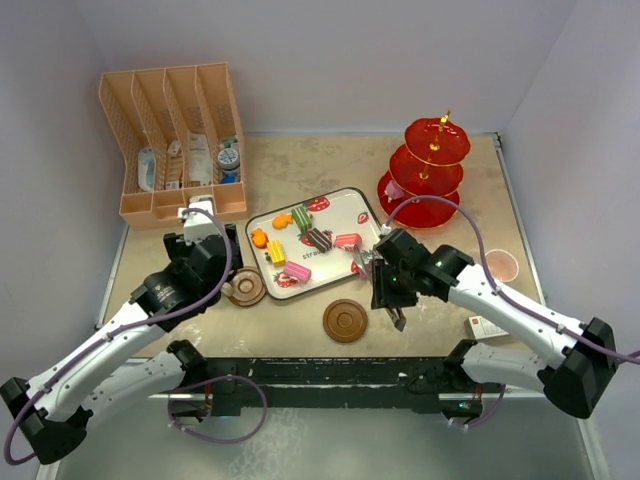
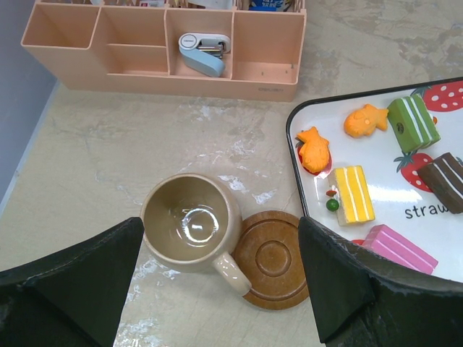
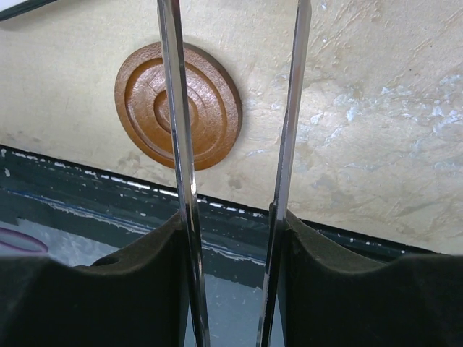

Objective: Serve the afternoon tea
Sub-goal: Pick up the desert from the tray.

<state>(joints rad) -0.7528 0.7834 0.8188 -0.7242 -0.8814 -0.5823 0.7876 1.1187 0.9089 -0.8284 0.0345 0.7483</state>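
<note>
Top view, your right claw [image 1: 390, 290] sits to the right of a saucer [image 1: 345, 320]; left wrist, your left claw [image 2: 221, 224], wide open, empty, frames the tan mug [image 2: 189, 220]; right wrist, the right claw clamps metal tongs [image 3: 179, 144], saucer behind one blade.

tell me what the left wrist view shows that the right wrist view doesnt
Only the left wrist view: the tan mug with a saucer beside it, the peach rack, and the tray of toy cakes.
Only the right wrist view: the metal tongs clamped in the right gripper, above a lone saucer.
Both: the beige table, and one brown saucer each, though not the same one.
</note>
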